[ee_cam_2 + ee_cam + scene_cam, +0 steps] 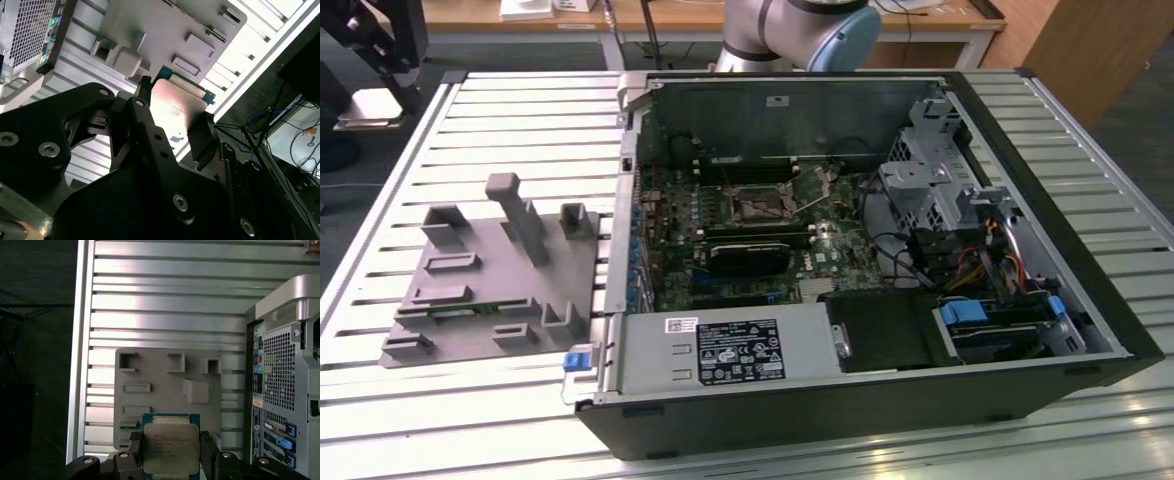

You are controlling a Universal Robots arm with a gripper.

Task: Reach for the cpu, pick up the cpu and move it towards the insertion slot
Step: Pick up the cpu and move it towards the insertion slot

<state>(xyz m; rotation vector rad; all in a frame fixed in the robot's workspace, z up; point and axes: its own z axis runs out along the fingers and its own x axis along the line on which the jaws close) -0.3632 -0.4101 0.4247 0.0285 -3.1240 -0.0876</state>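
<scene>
Pincer point(171, 446) clamped on cpu point(170, 456) by its edges, over grey fixture point(165, 385). Best carried level, grip firm, toward insertion slot point(758, 205) inside open case point(1014, 330).

The arm point(774, 30) is a round, silver-grey tubular joint with a pale blue cap point(843, 40) on one side. In both wrist views the tool point(175, 105) point(170, 442) is matt black, built of flat angular plates and hinged link bars. Round silver screws point(50, 148) sit sunk into the plates, with smaller ones point(123, 455) at the link pivots. Its two fingers point(199, 142) are plain black bars. A pale metal piece point(15, 225) edges the black body.
</scene>
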